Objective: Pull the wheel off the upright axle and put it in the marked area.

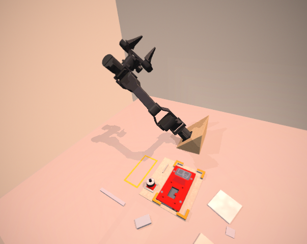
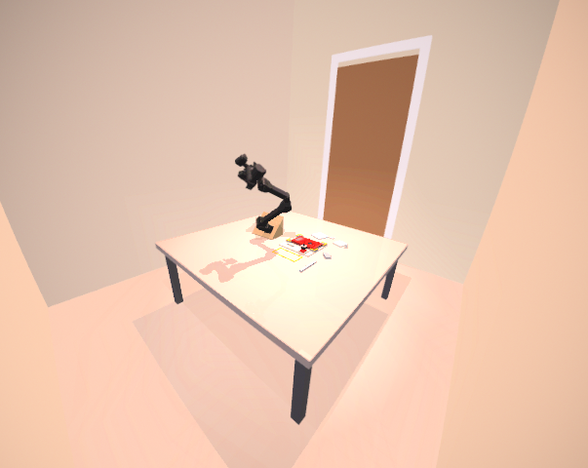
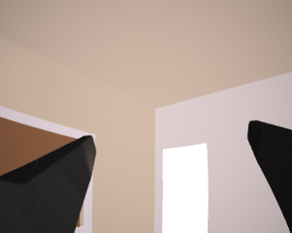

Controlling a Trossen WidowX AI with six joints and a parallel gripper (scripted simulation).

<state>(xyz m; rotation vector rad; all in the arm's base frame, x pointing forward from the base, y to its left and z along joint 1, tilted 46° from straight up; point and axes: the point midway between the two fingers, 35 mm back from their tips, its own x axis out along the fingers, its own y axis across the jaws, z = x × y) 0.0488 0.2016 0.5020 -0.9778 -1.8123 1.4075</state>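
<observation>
The wheel (image 1: 150,185), black with a white top face, sits on the upright axle (image 1: 149,179) above a small red block on the pale board's left side. The wheel is tiny in the exterior view (image 2: 303,247). The marked area is a yellow outline (image 1: 135,168) on the table just left of the board, with nothing inside it. My gripper (image 1: 148,41) (image 3: 173,137) is open and empty, raised high above the table and far from the wheel, its fingers pointing up and away. The wrist view shows neither the wheel nor the marked area.
A red plate (image 1: 183,183) lies on the board (image 1: 158,170) between orange corner brackets, beside a thin pale rod (image 1: 165,168). A long pale bar (image 1: 112,196), a pale block (image 1: 142,221) and white tiles (image 1: 224,206) lie around. The arm stands on a wooden wedge (image 1: 193,145).
</observation>
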